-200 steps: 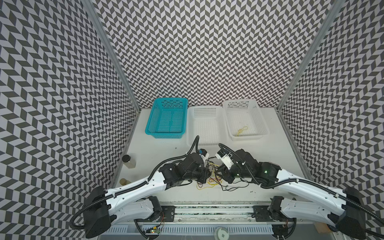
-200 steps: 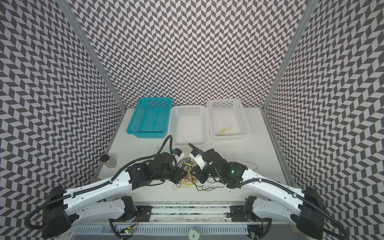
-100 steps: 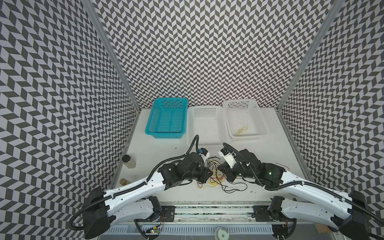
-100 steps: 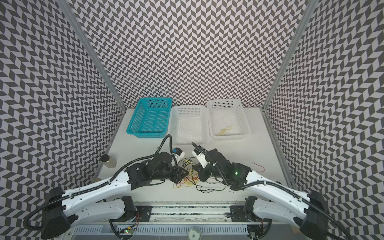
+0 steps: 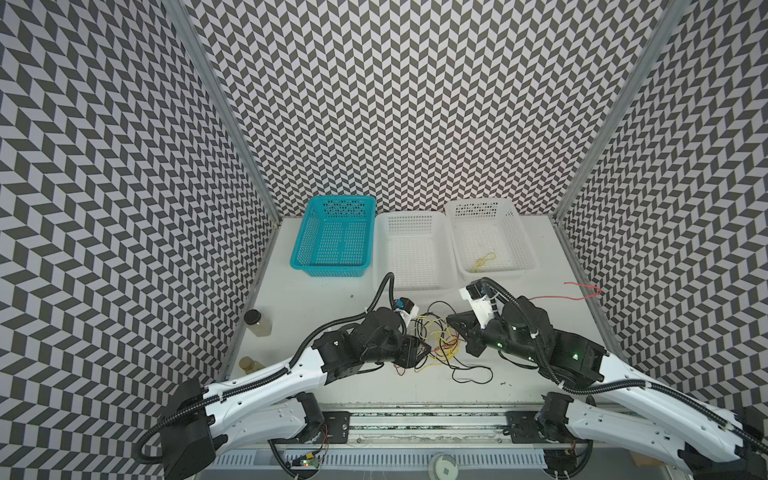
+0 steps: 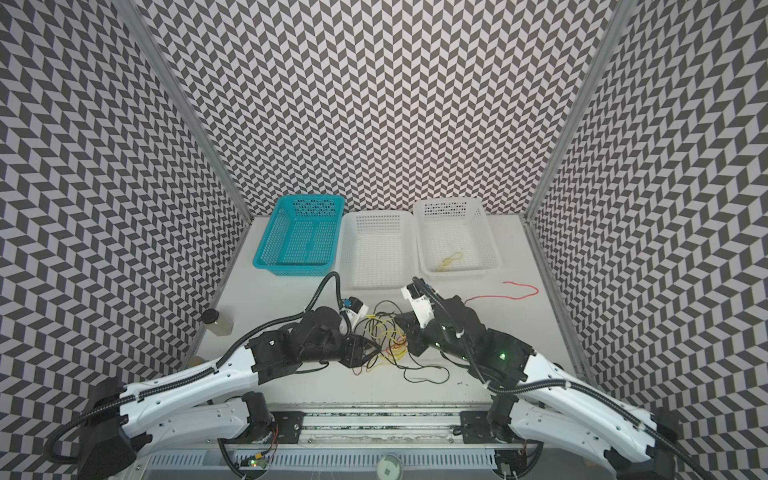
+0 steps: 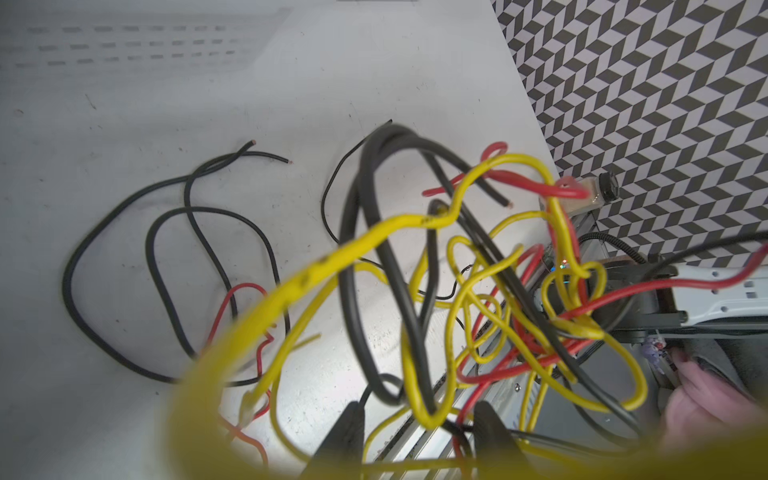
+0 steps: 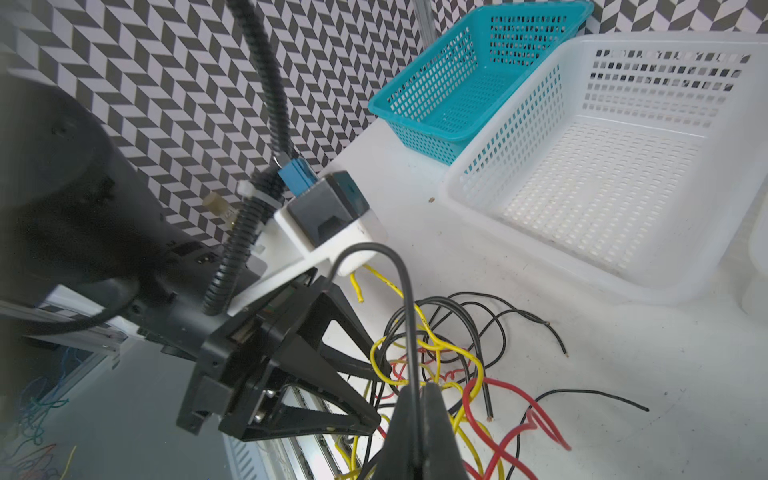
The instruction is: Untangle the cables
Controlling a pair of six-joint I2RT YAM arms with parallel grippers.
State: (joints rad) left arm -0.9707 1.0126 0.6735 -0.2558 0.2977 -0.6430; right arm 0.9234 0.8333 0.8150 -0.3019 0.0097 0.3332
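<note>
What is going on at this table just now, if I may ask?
The robot is working on a tangle of thin black, red and yellow wires on the white table. The right gripper is shut on a black wire from the tangle; the left gripper is open, wire loops between its jaws. One yellow wire lies in the right-hand white mesh basket; one red wire lies apart on the table.

Wider gap between left fingers (image 8: 332,422), apparently
</note>
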